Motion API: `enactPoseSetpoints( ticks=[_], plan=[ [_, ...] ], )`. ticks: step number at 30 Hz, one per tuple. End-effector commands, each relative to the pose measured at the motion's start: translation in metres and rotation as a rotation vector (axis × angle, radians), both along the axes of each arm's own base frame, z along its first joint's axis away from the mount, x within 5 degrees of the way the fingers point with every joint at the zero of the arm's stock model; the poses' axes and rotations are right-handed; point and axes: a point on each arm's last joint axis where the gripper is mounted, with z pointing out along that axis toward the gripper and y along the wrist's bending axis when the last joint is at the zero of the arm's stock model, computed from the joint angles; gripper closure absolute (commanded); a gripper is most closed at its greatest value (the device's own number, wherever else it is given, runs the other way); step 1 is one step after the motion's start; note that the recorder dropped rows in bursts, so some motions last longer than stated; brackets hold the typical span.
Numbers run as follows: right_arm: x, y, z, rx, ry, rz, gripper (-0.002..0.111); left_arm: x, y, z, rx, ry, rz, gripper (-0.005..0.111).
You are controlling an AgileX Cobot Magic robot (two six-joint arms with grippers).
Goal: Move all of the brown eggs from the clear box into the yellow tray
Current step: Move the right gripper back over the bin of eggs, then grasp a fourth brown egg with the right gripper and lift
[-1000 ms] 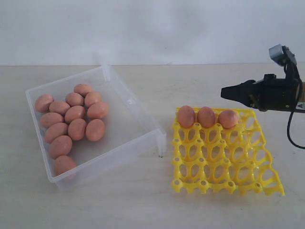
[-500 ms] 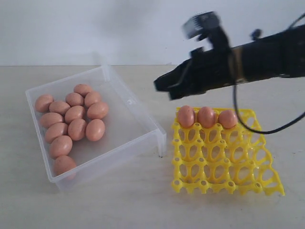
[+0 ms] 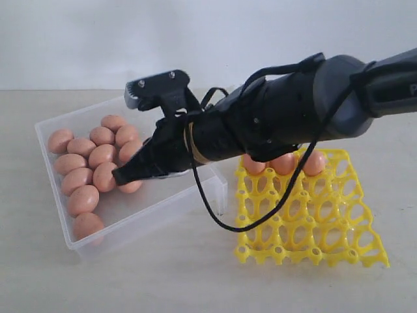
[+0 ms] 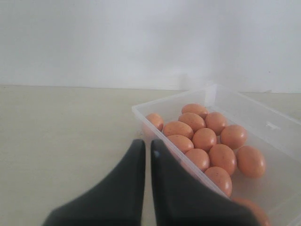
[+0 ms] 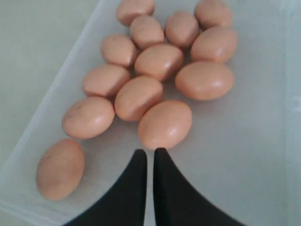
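Beige tabletop [image 3: 163,280] under a plain white wall [image 3: 195,39]; left fingers [image 4: 174,202] and right fingers [image 5: 169,202] clenched, empty.

The desk [image 3: 163,280] is flat and pale, a light sandy colour with faint streaks (a bit like wood). Behind it stands a plain white wall [image 3: 78,39]. The wall meets the desk in one straight line along the back. Soft grey shadows lie on the desk.

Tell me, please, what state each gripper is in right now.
Left gripper: shut, holding nothing.
Right gripper: shut, holding nothing, tips inside the clear box just short of a brown egg.
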Motion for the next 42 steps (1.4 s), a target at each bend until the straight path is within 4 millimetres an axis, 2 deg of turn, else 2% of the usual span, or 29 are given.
enactPoseSetpoints(
  ticks=[1, 3, 5, 10, 13, 15, 17, 18, 21, 24, 26, 28, 30, 32, 34, 39, 41, 42],
  plan=[
    [-0.027, 0.020, 0.001, 0.034, -0.003, 0.408, 0.108, 0.000, 0.000, -0.001, 0.000, 0.000, 0.002, 0.103],
    [-0.036, 0.026, 0.007, 0.028, -0.068, 0.532, 0.108, 0.000, 0.000, -0.001, 0.000, -0.002, 0.002, 0.103],
    [-0.040, 0.030, 0.017, -0.013, -0.158, 0.539, 0.108, 0.000, 0.000, -0.001, 0.000, -0.002, 0.002, 0.103],
    [-0.030, 0.027, 0.046, -0.276, -0.469, 0.204, 0.108, 0.000, 0.000, -0.001, 0.000, -0.002, 0.002, 0.103],
    [-0.026, 0.018, 0.061, -0.583, -0.689, 0.054, 0.108, 0.000, 0.000, -0.001, 0.000, -0.002, 0.002, 0.103],
    [-0.022, 0.006, 0.066, -0.797, -0.699, -0.024, 0.108, 0.000, 0.000, -0.001, 0.000, 0.000, 0.002, 0.103],
    [-0.014, -0.013, 0.068, -0.965, -0.589, -0.102, 0.108, 0.000, 0.000, -0.001, 0.000, 0.000, 0.002, 0.103],
    [-0.009, -0.025, 0.070, -0.977, -0.487, -0.164, 0.108, 0.000, 0.000, -0.001, 0.000, 0.000, 0.002, 0.103],
    [0.003, -0.051, 0.070, -0.877, -0.137, -0.214, 0.108, 0.000, 0.000, -0.001, 0.000, 0.000, 0.002, 0.103],
    [0.008, -0.053, 0.082, -0.619, 0.118, -0.056, 0.108, 0.000, 0.000, -0.001, 0.000, 0.000, 0.002, 0.103],
    [0.009, -0.044, 0.091, -0.406, 0.201, 0.081, 0.108, 0.000, 0.000, -0.001, 0.000, 0.000, 0.002, 0.103],
    [0.014, -0.033, 0.092, -0.262, 0.217, 0.108, 0.108, 0.000, 0.000, -0.001, 0.000, -0.003, 0.002, 0.103],
    [0.024, -0.025, 0.088, -0.201, 0.189, 0.075, 0.108, 0.000, 0.000, 0.000, 0.000, -0.005, 0.002, 0.103],
    [0.032, -0.018, 0.075, -0.150, 0.216, 0.026, 0.105, 0.000, 0.000, 0.000, 0.000, -0.004, 0.002, 0.103],
    [0.036, -0.013, 0.062, -0.110, 0.271, 0.003, 0.095, 0.000, 0.000, 0.000, 0.000, -0.004, 0.002, 0.103],
    [0.044, 0.001, 0.031, 0.013, 0.412, -0.052, 0.053, 0.000, 0.000, 0.000, 0.000, -0.004, 0.002, 0.103],
    [0.049, 0.006, 0.022, 0.108, 0.476, -0.130, 0.044, 0.000, 0.000, 0.000, 0.000, -0.004, 0.002, 0.103],
    [0.051, 0.009, 0.019, 0.150, 0.500, -0.162, 0.044, 0.000, 0.000, 0.000, 0.000, -0.004, 0.002, 0.103]
  ],
)
